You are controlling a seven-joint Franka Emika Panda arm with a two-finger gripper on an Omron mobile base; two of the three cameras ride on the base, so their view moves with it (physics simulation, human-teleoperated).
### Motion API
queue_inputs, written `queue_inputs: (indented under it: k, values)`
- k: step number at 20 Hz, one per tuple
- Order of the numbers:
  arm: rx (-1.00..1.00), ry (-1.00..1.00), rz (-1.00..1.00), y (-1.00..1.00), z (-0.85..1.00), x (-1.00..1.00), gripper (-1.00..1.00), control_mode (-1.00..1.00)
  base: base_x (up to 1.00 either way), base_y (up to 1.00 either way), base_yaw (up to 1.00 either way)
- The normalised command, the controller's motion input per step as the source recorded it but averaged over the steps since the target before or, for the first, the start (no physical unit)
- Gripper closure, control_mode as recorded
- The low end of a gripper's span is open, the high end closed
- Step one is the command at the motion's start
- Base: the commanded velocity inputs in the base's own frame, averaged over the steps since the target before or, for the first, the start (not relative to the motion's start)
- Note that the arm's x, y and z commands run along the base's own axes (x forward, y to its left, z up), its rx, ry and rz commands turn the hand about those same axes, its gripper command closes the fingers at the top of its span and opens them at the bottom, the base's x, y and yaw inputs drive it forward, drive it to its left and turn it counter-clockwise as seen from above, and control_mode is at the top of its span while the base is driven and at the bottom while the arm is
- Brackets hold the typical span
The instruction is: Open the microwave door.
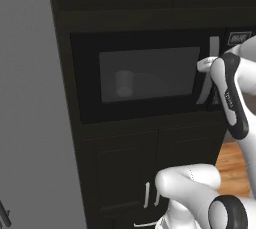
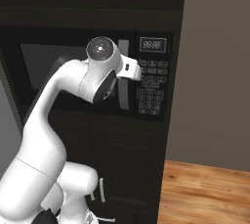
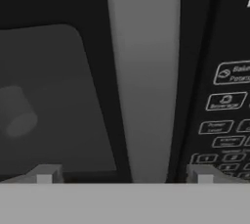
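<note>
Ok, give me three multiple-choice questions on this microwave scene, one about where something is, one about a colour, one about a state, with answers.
1. Where is the keypad on the microwave?
A. left of the door
B. right of the handle
C. below the door

2. What colour is the vertical bar handle?
A. silver
B. red
C. black

3. How does the microwave door stand?
A. wide open
B. removed
C. shut

Answers:
1. B: the right base view shows the buttons to the right of the handle.
2. A: the hand view shows a pale silver bar.
3. C: it lies flush with the front, and the claw has its fingertips either side of the handle, open.
</note>
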Motion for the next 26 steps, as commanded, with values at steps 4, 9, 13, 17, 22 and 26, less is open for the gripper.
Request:
queue_inputs:
  k: [4,9,13,17,22,26]
  values:
    - [0.00,-0.13,0.00,-0.19,-0.09,0.43,-1.00,-1.00,0.00,0.00,0.00]
    - [0.00,-0.16,0.00,-0.24,-0.12,0.36,-1.00,-1.00,0.00,0.00,0.00]
    - [0.00,-0.07,0.00,-0.05,-0.08,0.46,-1.00,-1.00,0.00,0.00,0.00]
    - [0.00,0.00,0.00,0.00,-0.05,0.51,-1.00,-1.00,0.00,0.00,0.00]
    - [0.00,0.03,0.02,-0.03,-0.05,0.69,-1.00,-1.00,0.00,0.00,0.00]
    - [0.00,0.00,0.05,0.00,-0.34,0.85,-1.00,-1.00,0.00,0.00,0.00]
